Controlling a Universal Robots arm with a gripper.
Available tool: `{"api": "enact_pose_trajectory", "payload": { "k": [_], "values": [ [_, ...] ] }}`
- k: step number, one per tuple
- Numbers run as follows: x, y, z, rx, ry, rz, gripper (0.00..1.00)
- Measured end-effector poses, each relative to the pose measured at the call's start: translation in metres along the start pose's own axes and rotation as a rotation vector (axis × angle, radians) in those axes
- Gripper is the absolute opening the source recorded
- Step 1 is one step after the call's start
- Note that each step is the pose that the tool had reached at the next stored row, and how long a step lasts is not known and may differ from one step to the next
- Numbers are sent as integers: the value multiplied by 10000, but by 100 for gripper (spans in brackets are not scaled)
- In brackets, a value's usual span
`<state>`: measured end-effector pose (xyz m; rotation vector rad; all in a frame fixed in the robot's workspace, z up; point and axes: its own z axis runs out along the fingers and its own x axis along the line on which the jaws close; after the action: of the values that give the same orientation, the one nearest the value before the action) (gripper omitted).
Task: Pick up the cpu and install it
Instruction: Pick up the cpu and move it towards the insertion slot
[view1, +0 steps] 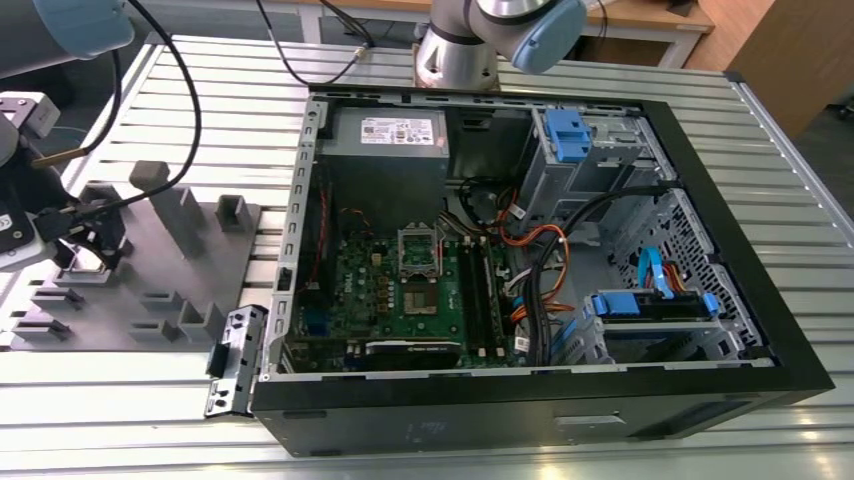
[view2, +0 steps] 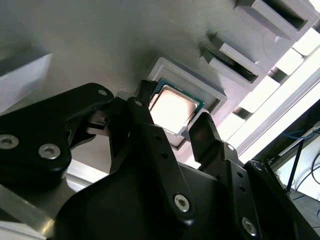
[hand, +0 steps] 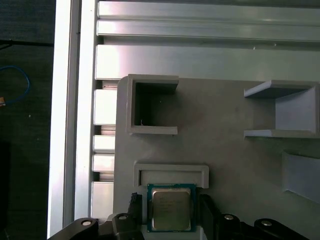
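The cpu (hand: 171, 209), a small square chip with a dull silver top and green rim, sits between my gripper's (hand: 171, 216) two black fingers (hand: 206, 215) at a shallow pale holder (hand: 171, 172) on the grey fixture plate. In the second wrist view the fingers (view2: 145, 117) stand at both sides of the cpu (view2: 172, 107), and the gripper (view2: 173, 114) is open around it. In the exterior view the gripper (view1: 87, 250) hangs over the fixture plate (view1: 147, 290) at the exterior view's left, apart from the green motherboard (view1: 414, 290) and its socket (view1: 424, 300).
An open black computer case (view1: 534, 400) holds the motherboard, cables and blue drive clips. A shiny socket frame (view1: 416, 243) stands raised above the socket. Grey plastic blocks (view1: 174, 215) rise from the fixture plate. A metal bracket (view1: 234, 360) lies beside the case. Slatted aluminium table (view1: 134, 430) lies beneath.
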<state>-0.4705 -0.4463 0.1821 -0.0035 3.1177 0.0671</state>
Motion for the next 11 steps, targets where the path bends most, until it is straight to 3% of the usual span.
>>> {"api": "enact_pose_trajectory", "payload": {
  "k": [4, 8, 11],
  "values": [
    [0, 0, 0, 1, 1, 0, 58],
    [0, 0, 0, 1, 1, 0, 47],
    [0, 0, 1, 0, 0, 0, 47]
  ]
}}
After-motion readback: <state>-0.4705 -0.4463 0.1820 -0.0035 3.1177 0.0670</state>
